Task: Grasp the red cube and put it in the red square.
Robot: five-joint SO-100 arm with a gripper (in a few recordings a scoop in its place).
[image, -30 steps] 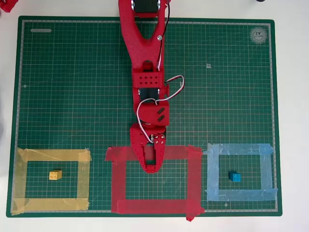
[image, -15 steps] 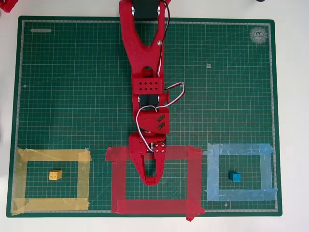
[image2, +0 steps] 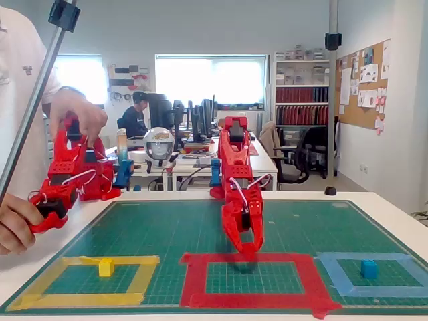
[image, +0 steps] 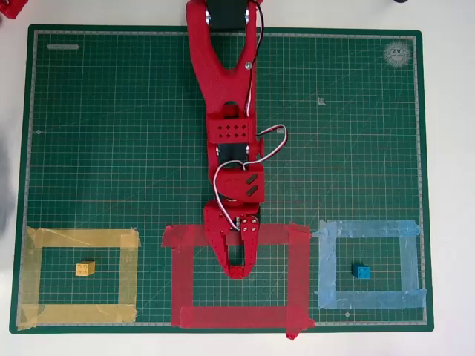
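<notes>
My fingers [image: 237,273] hang low inside the red square [image: 300,274], close to its far strip, pointing at the near edge of the table. The tips look almost closed. I cannot tell if the red cube is pinched there.

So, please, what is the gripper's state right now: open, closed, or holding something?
Gripper: over the red square, its fingers close together; whether it is shut on the red cube cannot be told.
</notes>
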